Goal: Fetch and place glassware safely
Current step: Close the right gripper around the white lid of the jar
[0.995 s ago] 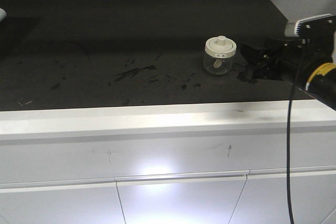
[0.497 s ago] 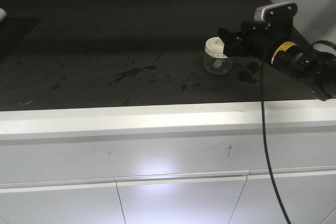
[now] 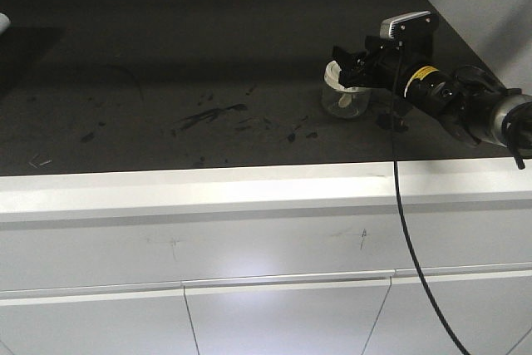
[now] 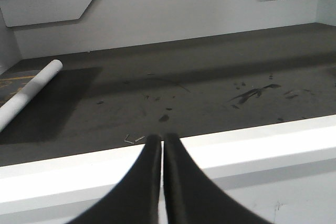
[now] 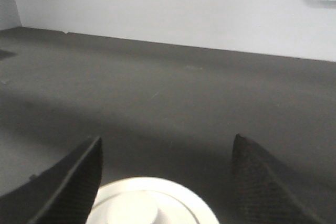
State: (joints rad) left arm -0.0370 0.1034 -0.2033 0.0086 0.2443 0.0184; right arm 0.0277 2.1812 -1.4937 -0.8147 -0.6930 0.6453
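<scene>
**While the right gripper brackets the jar, the left hangs closed at the counter's edge**

Where the dark countertop [image 3: 208,47] nears its right end, the glass jar [image 3: 343,99] stands upright. Its off-white lid [image 3: 336,77] is on, and part of it is hidden behind the black fingers reaching in from the jar's right. The right gripper [image 3: 349,68] sits at lid height with its jaws spread wide. In the right wrist view the two fingers [image 5: 68,182] stand well apart, and the round lid [image 5: 149,203] with its raised centre lies low between them. Whether either finger touches the jar cannot be told from these views.

The right arm's wrist camera [image 3: 407,24] sits just up and to the right of the jar. A black cable [image 3: 399,222] drops from the arm, to the jar's right, down across the white cabinet front [image 3: 249,239].

Dark smears [image 3: 208,114] mark the counter to the left of the jar, some close to its base.

The left gripper [image 4: 161,141] is well away from the jar. Its fingers are pressed together with only a hairline between them, and they hold nothing. They point over the counter's white front edge [image 4: 252,145]. A white tube [image 4: 31,88] lies far to the jar's left.
</scene>
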